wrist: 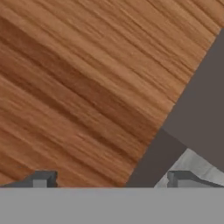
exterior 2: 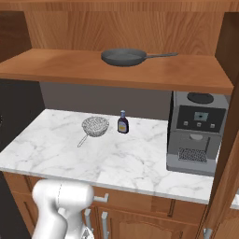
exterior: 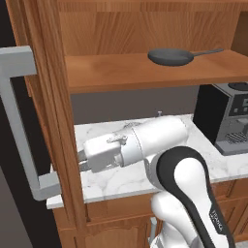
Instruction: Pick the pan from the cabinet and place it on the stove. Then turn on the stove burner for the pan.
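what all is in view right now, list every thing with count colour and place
pan: 1, dark grey, on the open cabinet shelf, handle pointing right
cabinet: 1, reddish-brown wood, above the counter, door swung open with a grey bar handle
strainer: 1, wire mesh, on the counter
bottle: 1, small, dark with blue cap, on the counter right of the strainer
coffee machine: 1, grey and black, right end of the counter
counter: 1, white marble
hand: 1, dark fingertips, open, close to the wooden door
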Robot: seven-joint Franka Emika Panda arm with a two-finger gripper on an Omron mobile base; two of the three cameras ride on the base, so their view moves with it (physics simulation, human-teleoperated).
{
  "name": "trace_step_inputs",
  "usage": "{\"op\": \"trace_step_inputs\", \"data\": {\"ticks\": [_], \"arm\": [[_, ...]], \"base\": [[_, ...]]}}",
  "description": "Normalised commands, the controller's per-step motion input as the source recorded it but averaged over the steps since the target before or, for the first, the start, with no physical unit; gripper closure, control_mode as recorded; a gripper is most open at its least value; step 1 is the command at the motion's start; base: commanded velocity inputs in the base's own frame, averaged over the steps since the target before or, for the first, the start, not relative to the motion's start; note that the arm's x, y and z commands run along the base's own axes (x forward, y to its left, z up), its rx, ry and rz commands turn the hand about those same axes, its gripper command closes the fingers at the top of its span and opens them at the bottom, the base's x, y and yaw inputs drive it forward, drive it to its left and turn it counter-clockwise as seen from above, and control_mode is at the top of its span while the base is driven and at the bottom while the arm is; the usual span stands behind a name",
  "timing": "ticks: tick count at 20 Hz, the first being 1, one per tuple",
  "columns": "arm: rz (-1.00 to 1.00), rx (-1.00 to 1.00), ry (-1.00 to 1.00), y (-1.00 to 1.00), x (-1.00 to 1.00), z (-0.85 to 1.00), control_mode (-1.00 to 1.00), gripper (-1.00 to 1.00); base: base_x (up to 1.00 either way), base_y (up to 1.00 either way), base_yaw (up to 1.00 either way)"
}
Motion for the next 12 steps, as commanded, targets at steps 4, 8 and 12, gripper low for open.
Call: {"op": "trace_step_inputs", "data": {"ticks": [4,8,12], "arm": [[-0.02,0.0,-0.19,-0.09,0.0,0.0,-1.0,-1.0],[-0.08,0.01,-0.19,-0.5,0.0,0.0,-1.0,-1.0],[-0.08,0.02,-0.11,-0.65,0.0,0.07,-1.0,-1.0]], "base": [[0.0,0.0,0.0],[0.0,0.0,0.0],[0.0,0.0,0.0]]}}
